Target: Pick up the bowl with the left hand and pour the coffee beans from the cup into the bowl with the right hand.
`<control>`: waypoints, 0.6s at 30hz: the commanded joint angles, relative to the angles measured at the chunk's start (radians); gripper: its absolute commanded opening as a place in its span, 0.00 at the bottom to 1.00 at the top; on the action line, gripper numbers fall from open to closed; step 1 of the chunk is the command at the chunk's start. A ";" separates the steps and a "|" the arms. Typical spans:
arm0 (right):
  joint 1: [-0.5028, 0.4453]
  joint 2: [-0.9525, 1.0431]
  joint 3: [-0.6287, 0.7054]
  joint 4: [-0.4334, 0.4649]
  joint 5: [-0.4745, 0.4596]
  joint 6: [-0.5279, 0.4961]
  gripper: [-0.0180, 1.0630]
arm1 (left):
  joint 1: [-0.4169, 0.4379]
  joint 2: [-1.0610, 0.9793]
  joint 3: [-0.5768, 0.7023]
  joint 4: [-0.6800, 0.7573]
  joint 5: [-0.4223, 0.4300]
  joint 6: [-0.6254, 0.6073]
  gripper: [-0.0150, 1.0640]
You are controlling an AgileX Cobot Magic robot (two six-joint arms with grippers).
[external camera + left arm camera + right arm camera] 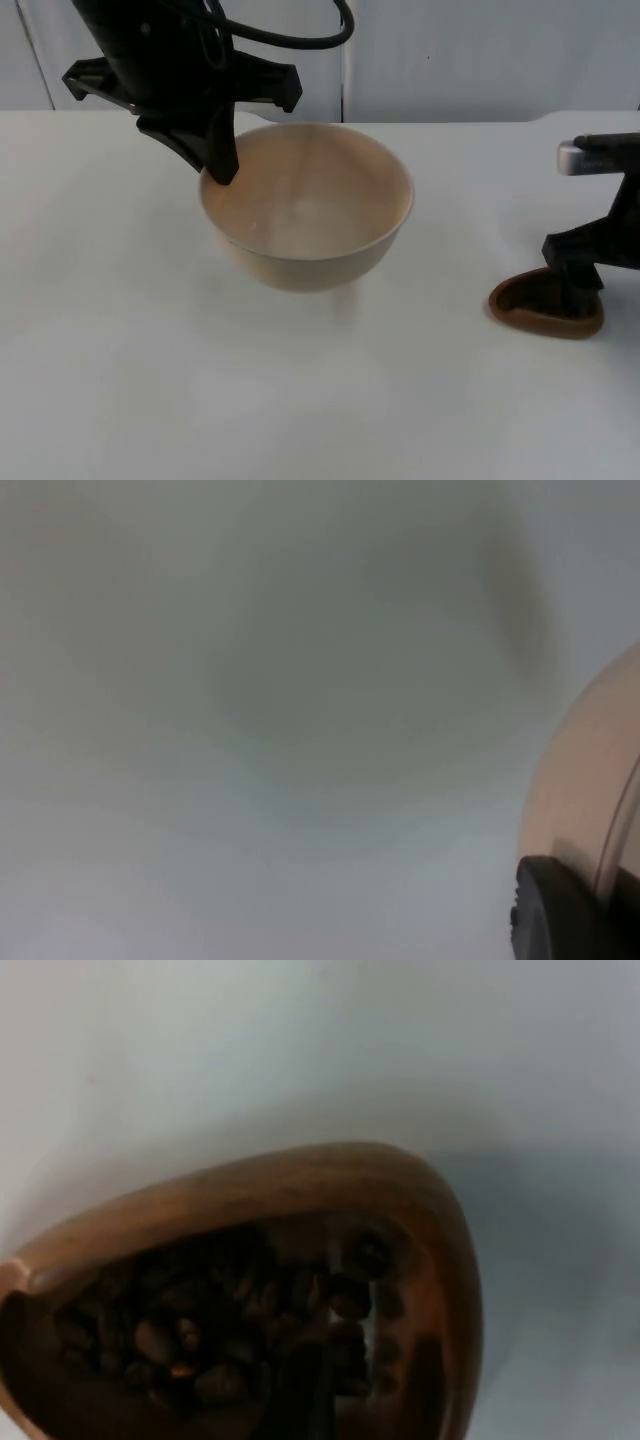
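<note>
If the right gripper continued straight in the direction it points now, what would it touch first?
Most likely the brown cup itself: the right gripper points down at it, one finger apparently already inside among the coffee beans. Below lies the white table. Depth is hard to judge.

Bowl (pixel 308 205) sitting centre frame on the counter (pixel 150 380), left claw (pixel 222 165) gripping its upper-left rim, cup (pixel 545 305) holding coffee beans (pixel 215 1330) lying far right, right claw (pixel 580 290) reaching into it.
</note>
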 commanded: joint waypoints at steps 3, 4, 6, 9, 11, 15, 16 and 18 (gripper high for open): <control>0.002 0.004 -0.003 0.002 -0.019 0.000 0.74 | -0.005 -0.005 -0.009 -0.015 -0.010 0.002 0.01; 0.002 0.004 -0.003 0.002 -0.024 0.000 0.71 | -0.005 -0.005 -0.009 -0.015 -0.010 0.002 0.01; 0.002 0.004 -0.003 0.002 -0.028 0.000 0.67 | -0.005 -0.005 -0.009 -0.015 -0.010 0.002 0.01; 0.002 0.004 -0.003 0.002 -0.042 0.000 0.57 | -0.005 -0.005 -0.009 -0.015 -0.010 0.002 0.01; 0.002 0.004 -0.003 0.002 -0.047 0.000 0.56 | -0.005 -0.005 -0.009 -0.015 -0.010 0.002 0.01; 0.002 0.014 -0.003 0.004 -0.069 0.006 0.56 | -0.005 -0.005 -0.009 -0.015 -0.008 0.002 0.01; 0.002 0.014 -0.003 0.004 -0.069 0.006 0.56 | -0.005 -0.005 -0.009 -0.015 -0.008 0.002 0.01; 0.002 0.028 -0.003 0.004 -0.069 0.006 0.56 | -0.005 -0.005 -0.009 -0.015 -0.008 0.002 0.01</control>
